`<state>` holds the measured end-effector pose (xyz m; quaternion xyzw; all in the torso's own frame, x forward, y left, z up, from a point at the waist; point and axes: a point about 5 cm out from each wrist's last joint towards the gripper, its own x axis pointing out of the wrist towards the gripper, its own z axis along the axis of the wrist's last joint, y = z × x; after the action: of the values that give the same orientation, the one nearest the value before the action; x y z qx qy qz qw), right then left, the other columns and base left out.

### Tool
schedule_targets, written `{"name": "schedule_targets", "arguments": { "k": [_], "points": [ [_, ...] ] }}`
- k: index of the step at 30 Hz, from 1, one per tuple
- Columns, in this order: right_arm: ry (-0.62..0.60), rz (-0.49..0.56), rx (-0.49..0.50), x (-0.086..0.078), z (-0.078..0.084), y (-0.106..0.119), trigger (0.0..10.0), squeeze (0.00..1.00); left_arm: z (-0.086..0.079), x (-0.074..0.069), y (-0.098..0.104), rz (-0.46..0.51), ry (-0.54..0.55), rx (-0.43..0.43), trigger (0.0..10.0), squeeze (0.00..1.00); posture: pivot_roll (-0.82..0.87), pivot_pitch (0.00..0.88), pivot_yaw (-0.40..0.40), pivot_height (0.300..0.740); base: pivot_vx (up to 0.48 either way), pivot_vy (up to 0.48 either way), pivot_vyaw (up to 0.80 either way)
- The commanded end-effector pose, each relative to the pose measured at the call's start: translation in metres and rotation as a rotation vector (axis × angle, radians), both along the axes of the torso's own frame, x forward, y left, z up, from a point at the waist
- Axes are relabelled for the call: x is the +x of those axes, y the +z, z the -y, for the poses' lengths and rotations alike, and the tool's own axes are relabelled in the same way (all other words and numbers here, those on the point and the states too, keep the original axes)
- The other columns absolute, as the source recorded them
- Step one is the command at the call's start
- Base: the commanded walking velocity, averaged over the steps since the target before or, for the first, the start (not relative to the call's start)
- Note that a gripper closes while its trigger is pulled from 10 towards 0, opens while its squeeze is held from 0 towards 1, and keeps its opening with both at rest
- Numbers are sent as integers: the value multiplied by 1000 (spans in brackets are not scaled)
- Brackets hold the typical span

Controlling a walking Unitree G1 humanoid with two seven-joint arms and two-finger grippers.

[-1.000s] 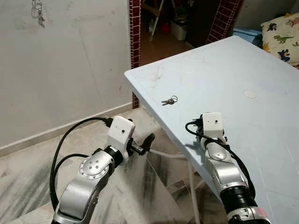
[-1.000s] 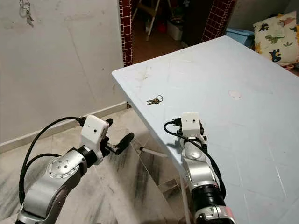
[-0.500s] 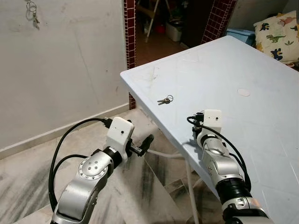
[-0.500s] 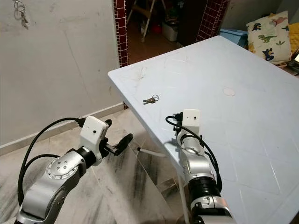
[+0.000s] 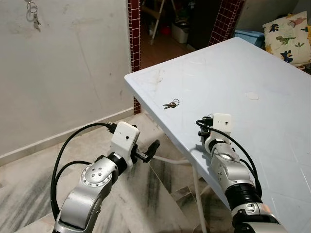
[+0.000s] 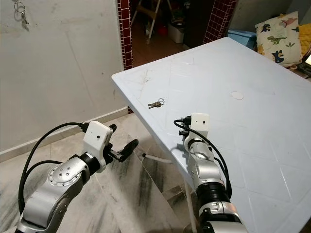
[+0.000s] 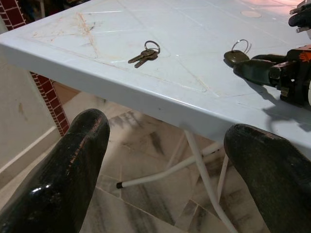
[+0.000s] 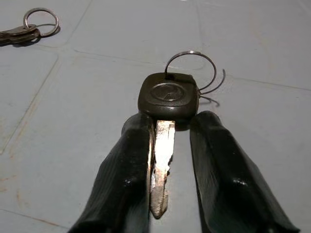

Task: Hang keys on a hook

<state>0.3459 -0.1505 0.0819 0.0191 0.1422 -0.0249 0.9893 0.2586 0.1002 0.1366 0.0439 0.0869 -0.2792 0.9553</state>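
- The table [image 5: 272, 141] is under the right gripper [image 8: 167, 145], which lies low over it near the edge; the wall [image 5: 73, 73] stands well off to the robot's left, beyond the table corner.
- The left gripper [image 7: 165, 155] hangs outside the table edge, a little higher than the top, its two black fingers [image 7: 73, 165] spread wide and empty, pointing toward the table.
- The right gripper is the working one: its fingers [image 8: 124, 179] are drawn narrow around the blade of a black-headed key [image 8: 167, 97], which lies flat on the table. The key's long axis runs along the fingers, head and ring [image 8: 194, 68] out past the tips. Whether the pads truly pinch the blade, I cannot tell.
- A second set, the small keys [image 5: 171, 104], lies ahead of the right gripper, apart from it, nearer the corner.
- High on the wall, far up and left of both grippers, more keys hang [image 5: 33, 10], likely marking the hook; the lift must clear the table edge first.
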Motion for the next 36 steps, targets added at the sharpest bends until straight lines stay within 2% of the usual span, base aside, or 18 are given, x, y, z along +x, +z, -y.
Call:
{"name": "schedule_targets", "arguments": {
  "k": [1,6,7,8,11,17,25,29,32,36],
  "points": [
    [34,-90,30,-8,-7,-19,0,0,3,-1,0,1,-14,7,10000,0,227,93,-44,740,0,0,0],
    [37,-20,73,-7,-7,-11,0,0,3,-1,0,3,-13,6,10000,0,221,86,-48,740,0,0,0],
    [40,43,113,-6,-6,-1,0,0,3,0,0,5,-9,3,10000,0,221,86,-48,740,0,0,0],
    [40,43,113,-6,-6,-1,0,0,3,0,0,5,-9,3,10000,0,221,86,-48,740,0,0,0],
    [54,145,126,-8,1,15,0,0,5,2,0,7,-5,-2,10000,0,207,81,-51,740,0,0,0],
    [45,173,108,-13,14,19,0,0,8,2,-1,7,-7,-10,10000,0,196,77,-51,740,0,0,0],
    [40,185,108,-18,17,20,0,0,8,3,-2,11,-4,-13,10000,0,192,74,-53,740,0,0,0],
    [61,334,138,-19,16,47,0,0,7,5,0,24,7,-17,10000,0,189,70,-54,740,0,0,0],
    [94,403,145,-23,15,61,0,0,5,8,1,43,31,-19,10000,0,185,67,-53,740,0,0,0],
    [169,409,145,-32,11,65,0,0,2,10,3,57,63,-21,10000,0,178,65,-54,740,0,0,0]
  ]
}}
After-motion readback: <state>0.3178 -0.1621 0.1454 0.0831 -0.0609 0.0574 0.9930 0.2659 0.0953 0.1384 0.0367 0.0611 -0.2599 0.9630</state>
